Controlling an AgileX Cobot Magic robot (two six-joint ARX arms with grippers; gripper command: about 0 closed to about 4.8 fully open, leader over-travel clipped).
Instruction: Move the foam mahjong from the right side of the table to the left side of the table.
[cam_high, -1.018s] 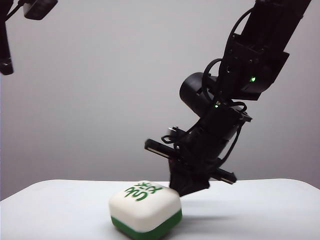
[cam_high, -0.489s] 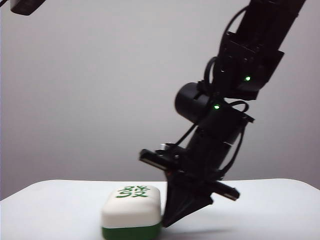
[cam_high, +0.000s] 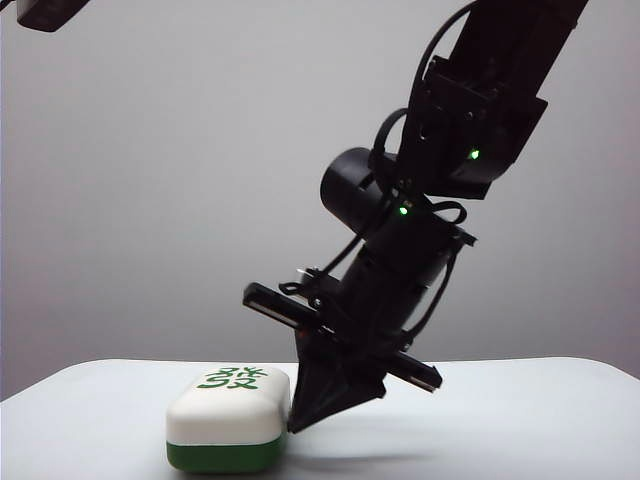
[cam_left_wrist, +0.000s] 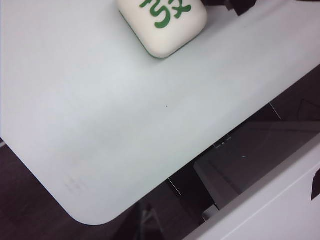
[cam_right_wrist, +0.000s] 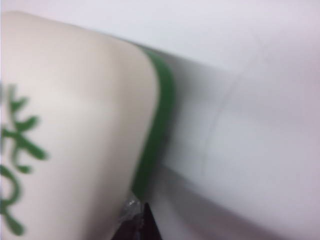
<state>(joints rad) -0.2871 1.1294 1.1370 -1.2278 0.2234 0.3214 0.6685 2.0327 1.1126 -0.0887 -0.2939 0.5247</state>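
- I have the right end effector (cam_high: 305, 415) low on the tabletop (cam_high: 520, 420), its dark tip against the right-hand side of the foam mahjong (cam_high: 230, 432); it looks pressed together into a wedge, pinching nothing.
- The mahjong lies flat, green character up, left of centre in the exterior view and near the front edge.
- My judgement: this is a push, not a carry. To do it well I would keep the tip low, against the middle of the block's side, and slide steadily leftward so the soft foam neither pivots nor tips.
- The right wrist view shows the contact up close: the tip (cam_right_wrist: 142, 222) sits at the block's green lower layer (cam_right_wrist: 157, 135). The exterior view shows the contact too.
- The left wrist view shows bare tabletop (cam_left_wrist: 100, 125) left of the mahjong (cam_left_wrist: 162, 22), with a rounded corner.
- The left end effector is closed, holding nothing.
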